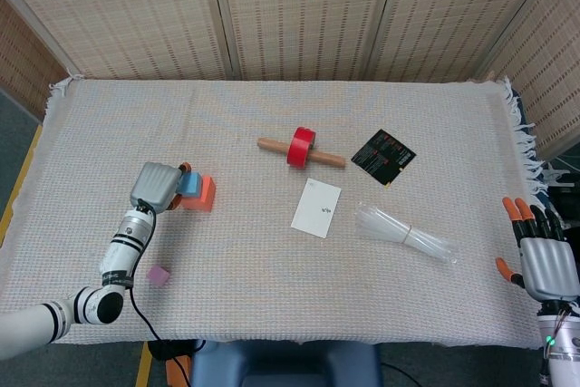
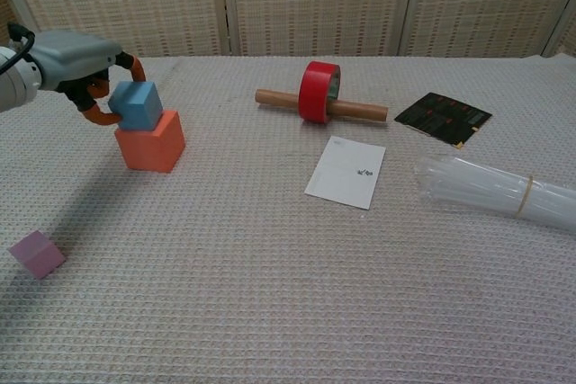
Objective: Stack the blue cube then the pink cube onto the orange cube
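Note:
The blue cube (image 2: 138, 105) rests on the left part of the orange cube's (image 2: 151, 143) top, slightly tilted. My left hand (image 2: 76, 51) comes in from the left and grips it, one finger arched over the top and the thumb low on its left side. In the head view the left hand (image 1: 156, 185) covers part of the blue cube (image 1: 190, 182) on the orange cube (image 1: 205, 194). The pink cube (image 2: 37, 254) lies alone on the cloth near the front left, also visible as the pink cube (image 1: 159, 275). My right hand (image 1: 544, 256) hangs off the table's right front corner, fingers apart and holding nothing.
A red tape roll (image 2: 318, 92) sits on a wooden dowel (image 2: 360, 111) mid-table. A white card (image 2: 346, 171), a black packet (image 2: 444, 117) and a bundle of clear tubes (image 2: 499, 191) lie to the right. Wicker screens stand behind the table.

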### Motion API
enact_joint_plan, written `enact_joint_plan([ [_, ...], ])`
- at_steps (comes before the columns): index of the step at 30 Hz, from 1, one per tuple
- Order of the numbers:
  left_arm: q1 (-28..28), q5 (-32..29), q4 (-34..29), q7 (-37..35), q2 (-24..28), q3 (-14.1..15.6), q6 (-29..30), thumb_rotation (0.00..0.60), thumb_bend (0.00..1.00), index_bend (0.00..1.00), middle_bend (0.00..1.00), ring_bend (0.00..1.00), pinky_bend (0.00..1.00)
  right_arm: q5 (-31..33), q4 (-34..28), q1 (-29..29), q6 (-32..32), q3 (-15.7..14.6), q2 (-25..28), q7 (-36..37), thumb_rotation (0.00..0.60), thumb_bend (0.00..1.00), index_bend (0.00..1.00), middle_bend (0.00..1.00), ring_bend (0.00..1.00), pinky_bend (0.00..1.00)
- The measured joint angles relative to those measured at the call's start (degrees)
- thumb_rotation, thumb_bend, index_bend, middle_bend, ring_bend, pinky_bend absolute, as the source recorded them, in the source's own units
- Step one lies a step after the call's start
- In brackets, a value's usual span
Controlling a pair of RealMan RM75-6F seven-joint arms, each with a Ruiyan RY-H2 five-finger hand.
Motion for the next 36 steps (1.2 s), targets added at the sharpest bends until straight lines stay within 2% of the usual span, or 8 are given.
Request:
enact_joint_plan([
  [3,-0.1,0.3,0.1,-0.3,0.0,0.1,0.1,0.600,0.30,0.17,1.00,0.97,1.00,0.0,0.0,0.0,0.0,0.0,0.0,-0.1,0.600,0.16,0.00,0.00,0.00,0.00],
  [11,0.3,1.0,-0.5,-0.5,0.6,0.7,1.1,0.600,0.30,0.15,1.00,0.97,1.00,0.1,0.0,0.0,0.2,0.1,-0.1,-0.1,0.600,0.16,0.00,0.00,0.00,0.00],
  [20,4.0,5.3,-6.8,-1.1,3.8,3.2,6.5,0.600,0.30,0.14,1.00,0.97,1.00,-0.1,-0.1,-0.2,0.4,0.0,0.1,0.2,0.600,0.16,0.00,0.00,0.00,0.00],
  [24,9.5,10.9,-12.7,-4.9,6.8,7.8,11.1,0.600,0.30,0.14,1.00,0.97,1.00,-1.2,-0.5,-0.3,0.7,-0.4,0.3,0.5,0.600,0.16,0.00,0.00,0.00,0.00],
  [28,17.2,19.1,-16.8,-11.2,10.0,15.0,16.1,0.600,0.30,0.14,1.00,0.97,1.00,-2.2,-0.9,-0.4,0.8,-0.9,0.5,0.8,0.600,0.16,0.00,0.00,0.00,0.00],
  [31,21.5,23.2,-17.7,-13.9,10.9,19.1,18.4,0.600,0.30,0.14,1.00,0.97,1.00,-3.1,-1.1,-0.5,1.0,-1.3,0.6,1.0,0.600,0.16,0.00,0.00,0.00,0.00],
  [36,24.4,26.7,-16.8,-15.2,9.9,21.5,19.0,0.600,0.30,0.15,1.00,0.97,1.00,-4.3,-1.4,-0.6,1.0,-1.9,0.8,1.3,0.600,0.16,0.00,0.00,0.00,0.00],
])
